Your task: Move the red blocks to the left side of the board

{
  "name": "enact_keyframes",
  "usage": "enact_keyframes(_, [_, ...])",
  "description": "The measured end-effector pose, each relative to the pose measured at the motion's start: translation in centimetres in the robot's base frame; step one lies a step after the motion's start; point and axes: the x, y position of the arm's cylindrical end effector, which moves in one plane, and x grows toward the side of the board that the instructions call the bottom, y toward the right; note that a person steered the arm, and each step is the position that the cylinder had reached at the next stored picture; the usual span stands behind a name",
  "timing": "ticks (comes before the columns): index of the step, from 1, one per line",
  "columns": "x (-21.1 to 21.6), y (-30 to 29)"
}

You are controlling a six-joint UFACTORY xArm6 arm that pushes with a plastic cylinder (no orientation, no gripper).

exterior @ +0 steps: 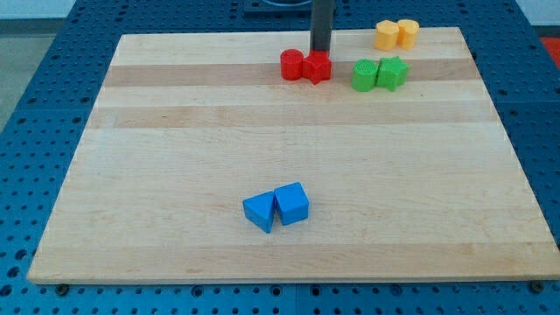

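Blue pegboard frames the table (175, 157), where my tip (321, 52), no pincer fitted, stands at the right-hand one of two light, slide-prone red blocks (305, 66) near the far edge.

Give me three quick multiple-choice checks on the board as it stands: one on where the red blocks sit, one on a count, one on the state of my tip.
1. Where is the red pair?
A. Near the view's top, about mid-width
B. At the view's bottom left corner
C. Against the blue pair

2. How many blocks are on the board?
A. Four
B. Six
C. Eight

3. How does my tip stand?
A. Out among the blue blocks
B. Right behind the red pair, at its right-hand block
C. Beside the yellow pair

Key: 1 A, since the red cylinder and the second red block sit side by side near the top edge, left of the green pair. 2 C, as red, green, yellow and blue each come as two. 3 B, as my tip ends just above that right-hand red block; contact cannot be told.
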Motion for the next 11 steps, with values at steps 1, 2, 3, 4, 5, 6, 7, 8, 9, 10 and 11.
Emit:
enact_keyframes(1, [-0.4,2.1])
enact_keyframes(2, [-0.9,6.5])
enact_keyframes(3, [-0.3,6.4])
enact_keyframes(4, [-0.1,3.7])
enact_keyframes(5, [0.6,1.9])
enact_keyframes(6, [0.7,2.3])
enact_keyframes(7, [0.8,4.4])
enact_keyframes(8, [2.8,4.5])
enact_keyframes(9, [3.8,2.8])
enact_keyframes(10, [2.4,-2.4])
enact_keyframes(11, [0.1,-8.8])
